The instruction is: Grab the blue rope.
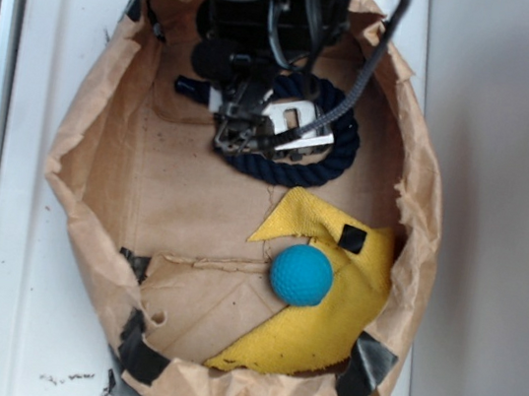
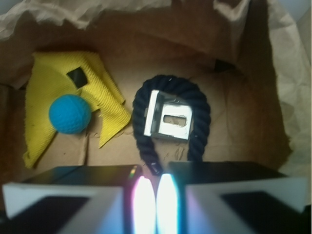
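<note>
Right up against the wrist camera sits the hand (image 2: 155, 204), its two fingers nearly pressed together with only a thin slit between them and nothing gripped. Below it spreads the big brown paper bag (image 1: 81, 161) on the white bench (image 1: 51, 27), then the yellow cloth (image 2: 44, 87) on the bag's floor. Next in size, the blue rope (image 2: 200, 112) curls in a horseshoe around a metal bracket (image 2: 170, 122), apart from the fingers, and a teal ball (image 2: 70, 113) rests on the cloth.
</note>
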You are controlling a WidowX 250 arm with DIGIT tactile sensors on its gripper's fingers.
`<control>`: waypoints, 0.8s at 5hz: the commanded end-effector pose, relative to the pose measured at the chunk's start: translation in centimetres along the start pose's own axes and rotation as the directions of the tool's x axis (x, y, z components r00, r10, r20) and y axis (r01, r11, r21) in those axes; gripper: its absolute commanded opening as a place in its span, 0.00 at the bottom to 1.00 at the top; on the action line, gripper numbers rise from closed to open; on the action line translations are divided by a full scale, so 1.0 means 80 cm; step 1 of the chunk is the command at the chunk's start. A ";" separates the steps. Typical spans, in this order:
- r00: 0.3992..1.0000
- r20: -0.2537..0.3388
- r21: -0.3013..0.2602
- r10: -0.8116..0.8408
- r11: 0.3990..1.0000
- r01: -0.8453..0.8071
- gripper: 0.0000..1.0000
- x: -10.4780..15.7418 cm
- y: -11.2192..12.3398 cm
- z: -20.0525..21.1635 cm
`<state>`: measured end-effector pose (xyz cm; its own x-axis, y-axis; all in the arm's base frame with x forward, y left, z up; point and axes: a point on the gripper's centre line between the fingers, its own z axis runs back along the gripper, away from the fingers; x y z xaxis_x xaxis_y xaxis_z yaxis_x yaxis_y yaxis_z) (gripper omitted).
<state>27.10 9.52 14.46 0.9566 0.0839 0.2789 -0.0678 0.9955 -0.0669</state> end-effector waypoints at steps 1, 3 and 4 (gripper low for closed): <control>0.996 0.061 0.142 -0.070 0.988 0.061 1.00 -0.006 0.016 -0.031; 0.982 0.060 0.133 -0.177 0.977 0.168 1.00 -0.022 0.002 -0.054; 0.959 0.080 0.143 -0.273 0.955 0.260 1.00 -0.037 -0.026 -0.057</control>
<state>25.02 7.08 7.58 0.9311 -0.1728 0.3212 0.1405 0.9826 0.1215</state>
